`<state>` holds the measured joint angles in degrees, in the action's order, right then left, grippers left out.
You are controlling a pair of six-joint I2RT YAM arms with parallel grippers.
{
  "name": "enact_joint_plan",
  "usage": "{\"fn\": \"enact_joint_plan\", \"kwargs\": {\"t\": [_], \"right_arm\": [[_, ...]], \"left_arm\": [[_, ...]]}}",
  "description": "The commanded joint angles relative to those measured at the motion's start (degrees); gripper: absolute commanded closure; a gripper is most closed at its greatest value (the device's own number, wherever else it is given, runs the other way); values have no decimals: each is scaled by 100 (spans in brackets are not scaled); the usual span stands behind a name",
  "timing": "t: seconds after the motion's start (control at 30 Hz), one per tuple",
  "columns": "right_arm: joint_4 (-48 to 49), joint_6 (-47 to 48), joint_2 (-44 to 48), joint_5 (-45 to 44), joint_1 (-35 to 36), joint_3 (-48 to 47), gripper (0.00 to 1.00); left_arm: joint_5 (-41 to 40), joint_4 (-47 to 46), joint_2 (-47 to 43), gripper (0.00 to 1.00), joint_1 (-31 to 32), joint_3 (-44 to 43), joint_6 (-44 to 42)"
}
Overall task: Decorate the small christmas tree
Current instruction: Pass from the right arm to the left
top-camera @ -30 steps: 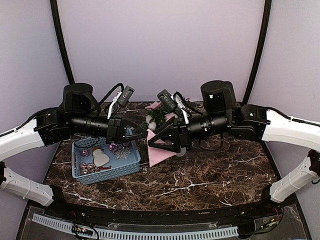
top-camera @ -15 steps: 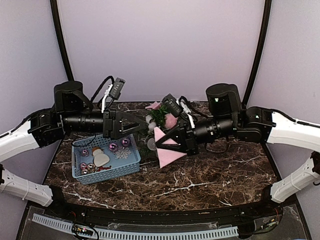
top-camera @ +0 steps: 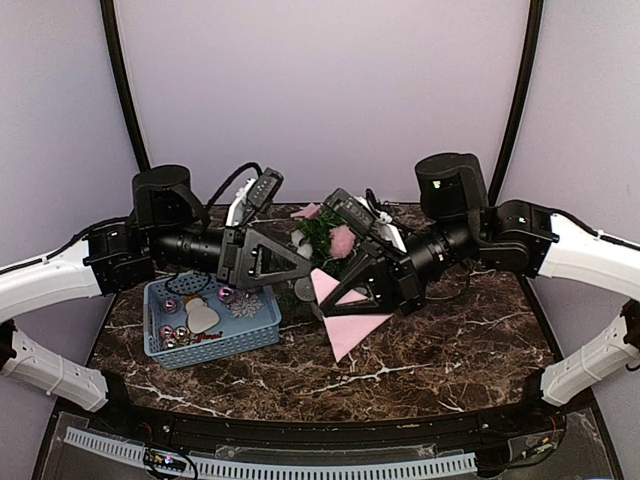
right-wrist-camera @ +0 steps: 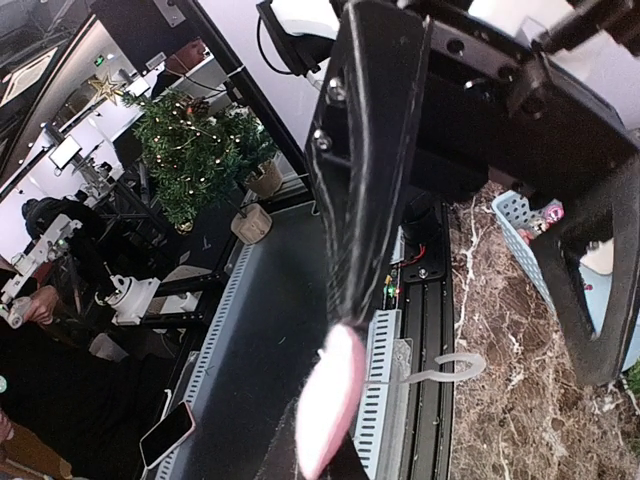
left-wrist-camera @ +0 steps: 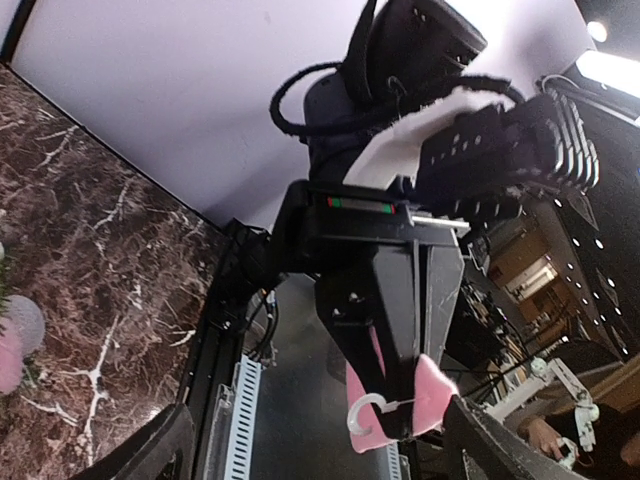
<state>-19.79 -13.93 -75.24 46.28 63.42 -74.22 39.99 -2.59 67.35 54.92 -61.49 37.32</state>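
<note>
Top external view: right pincer (top-camera: 322, 302) is clamped on a pink ornament (top-camera: 352, 325); left pincer (top-camera: 300, 268) stands apart, empty. The small christmas tree (top-camera: 320, 232) stands upright on the counter (top-camera: 450, 350), just behind both tips, so the likely carry is rearward.

One small christmas tree (top-camera: 318, 230), one blue basket (top-camera: 264, 324), one hooked pink ornament (left-wrist-camera: 402, 404).

Dark brown marble-pattern table (top-camera: 450, 350), white-veined. Left side: rectangular blue plastic lattice basket (top-camera: 220, 347), standing flat on the surface. Rear centre: small christmas tree (top-camera: 320, 229) with dark-green needles, its base hidden behind the arms.
</note>
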Motion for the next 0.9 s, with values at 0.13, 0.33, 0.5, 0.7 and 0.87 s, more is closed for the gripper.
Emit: {"fn": "enact_joint_plan", "kwargs": {"t": [0.13, 0.33, 0.5, 0.7, 0.87], "right_arm": [[103, 91, -128, 395, -14, -304, 100], [-4, 121, -148, 286, -14, -280, 100], [11, 93, -148, 278, -13, -227, 100], [-33, 93, -127, 276, -19, -199, 100], [-64, 106, -120, 192, -7, -166, 100]], "left_arm": [[1398, -1342, 311, 11, 281, -121, 506], [1528, -2020, 205, 32, 327, 47, 800], [1339, -1830, 124, 54, 327, 57, 673], [1095, -1486, 104, 69, 327, 23, 519], [885, -1106, 85, 82, 318, -43, 302]]}}
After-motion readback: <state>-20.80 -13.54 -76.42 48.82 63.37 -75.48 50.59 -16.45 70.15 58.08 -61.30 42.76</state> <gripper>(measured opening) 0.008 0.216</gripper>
